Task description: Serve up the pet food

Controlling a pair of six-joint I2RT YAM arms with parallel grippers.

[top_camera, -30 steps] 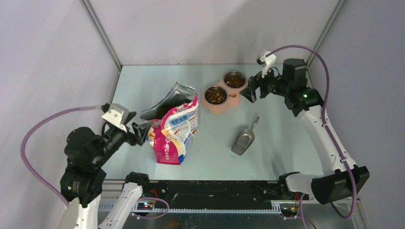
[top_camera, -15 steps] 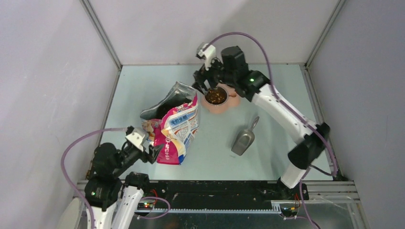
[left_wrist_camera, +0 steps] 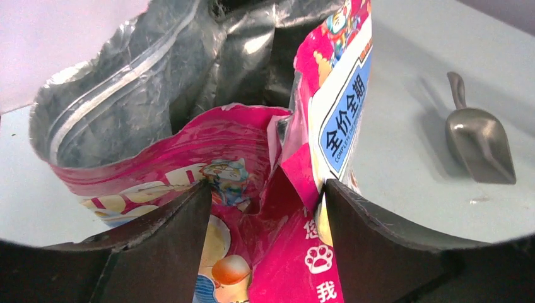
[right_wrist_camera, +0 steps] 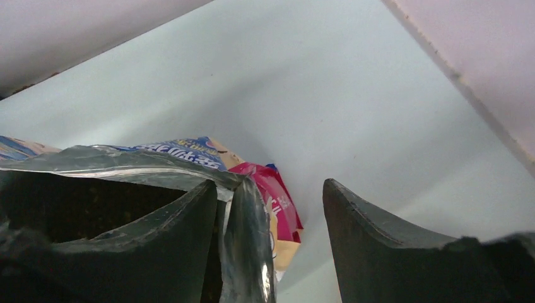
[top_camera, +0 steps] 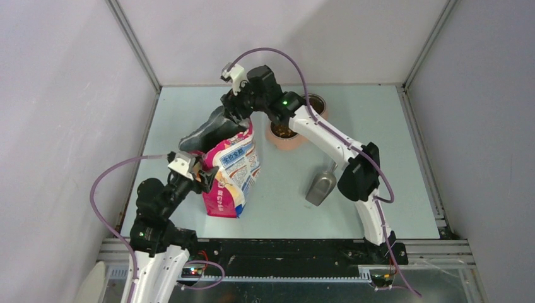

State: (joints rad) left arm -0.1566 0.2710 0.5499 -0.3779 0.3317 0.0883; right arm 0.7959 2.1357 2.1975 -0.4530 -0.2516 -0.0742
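At the far rim of the bag [top_camera: 232, 167], the right end effector [right_wrist_camera: 270, 189] is spread wide. One of its fingers [right_wrist_camera: 170, 233] sits at the bag's open mouth, and a fold of the silver rim lies against that finger's inner face. The other finger stands clear over the bench [top_camera: 391, 158]. Nothing is clamped.

The left end effector [left_wrist_camera: 266, 186] is also spread wide, at the near side of the bag. A crumpled pink fold of the bag passes between its fingers. Whether the fold presses on either finger cannot be determined.

Item count:
- Bag: one. Flexible film, printed pink, white and blue outside, creased silver foil inside, standing with its mouth open.
- Scoop [top_camera: 320, 187]: one. Grey metal, rounded trough with a narrow handle, lying on the bench to the right of the bag, apart from it.
- Bowls: two, round metal, seated side by side in one salmon-coloured holder [top_camera: 287, 144].

Pet food [top_camera: 284, 132], small dark-brown granular pieces, lies in the near bowl [top_camera: 274, 131]. The far bowl [top_camera: 322, 103] is partly hidden by the right arm, and its contents are not clear. The bag's interior appears dark in the right wrist view, and no pieces can be distinguished there.
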